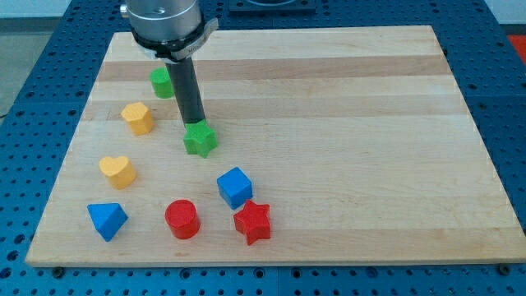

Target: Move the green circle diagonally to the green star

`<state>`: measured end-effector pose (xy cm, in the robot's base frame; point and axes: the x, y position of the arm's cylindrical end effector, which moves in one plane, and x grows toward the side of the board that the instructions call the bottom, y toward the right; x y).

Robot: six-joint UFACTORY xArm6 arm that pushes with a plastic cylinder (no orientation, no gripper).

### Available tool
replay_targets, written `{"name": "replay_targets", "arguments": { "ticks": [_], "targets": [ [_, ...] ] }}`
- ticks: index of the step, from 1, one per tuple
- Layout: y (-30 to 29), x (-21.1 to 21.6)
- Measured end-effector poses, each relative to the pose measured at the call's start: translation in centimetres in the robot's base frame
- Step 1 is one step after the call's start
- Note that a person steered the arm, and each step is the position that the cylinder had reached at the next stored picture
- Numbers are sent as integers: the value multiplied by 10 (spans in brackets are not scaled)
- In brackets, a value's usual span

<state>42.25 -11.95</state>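
The green circle [161,81] sits near the board's upper left, partly hidden behind my rod. The green star [200,139] lies below and to the right of it. My tip [194,124] stands at the star's top edge, touching or almost touching it, between the two green blocks and much closer to the star.
A yellow block [138,118] and a yellow heart [117,171] lie at the left. A blue triangle [108,219], a red cylinder [182,219], a blue cube [235,187] and a red star [253,222] lie near the wooden board's [345,123] bottom edge.
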Motion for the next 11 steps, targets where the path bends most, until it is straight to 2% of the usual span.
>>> {"name": "replay_targets", "arguments": {
  "ticks": [1,2,3,4,6,7,8,9,10,11],
  "targets": [
    [18,-24],
    [72,-83],
    [9,-140],
    [-85,-166],
    [-95,-95],
    [-90,-121],
    [-67,-111],
    [-56,-64],
    [-54,-90],
    [-10,-127]
  ]
}}
